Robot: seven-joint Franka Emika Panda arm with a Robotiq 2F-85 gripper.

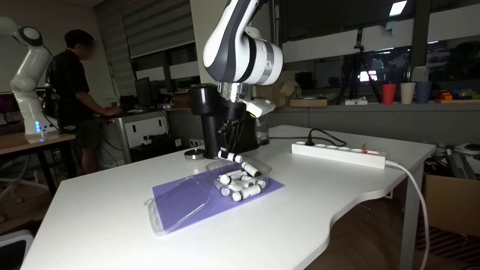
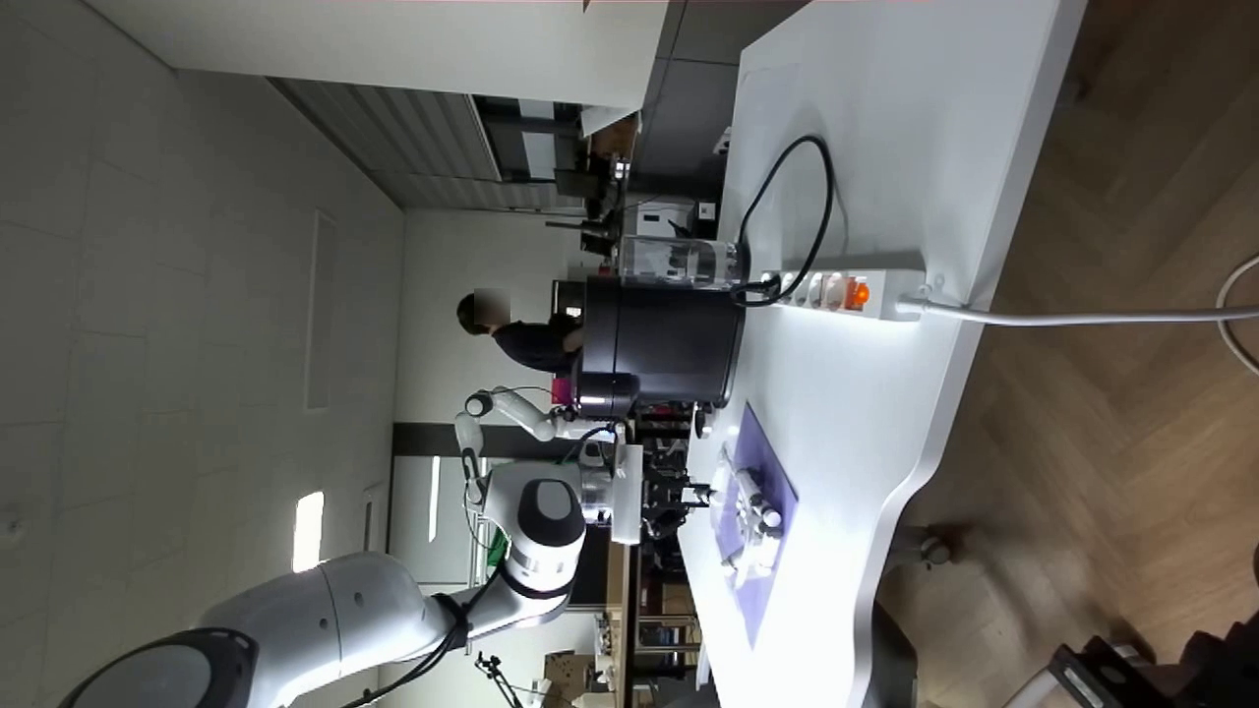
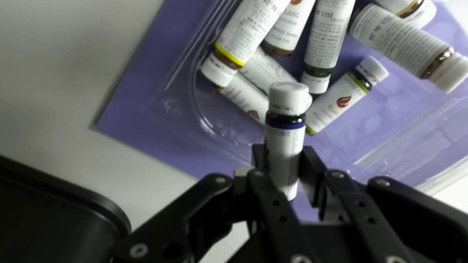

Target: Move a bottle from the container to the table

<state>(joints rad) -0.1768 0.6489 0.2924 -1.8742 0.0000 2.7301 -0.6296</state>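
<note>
A clear plastic container [image 1: 269, 170] holds several small white-labelled bottles [image 1: 250, 192]. It stands on a flat purple sheet or tray [image 1: 180, 202], which also shows in the wrist view [image 3: 142, 113]. The purple sheet lies on the white table [image 1: 292, 221]. My gripper [image 3: 283, 157] is shut on one bottle [image 3: 286, 140] with a white cap and a blue band. The held bottle also shows in an exterior view [image 1: 230, 156], lying roughly level just above the container's far rim. The other bottles lie below it, jumbled in the container.
A clear lid [image 1: 153, 215] lies on the purple sheet beside the container. A black machine [image 2: 669, 344] stands close behind the gripper, with a round metal lid [image 1: 194, 153] near it. A white power strip [image 1: 337, 155] with cables lies on the table.
</note>
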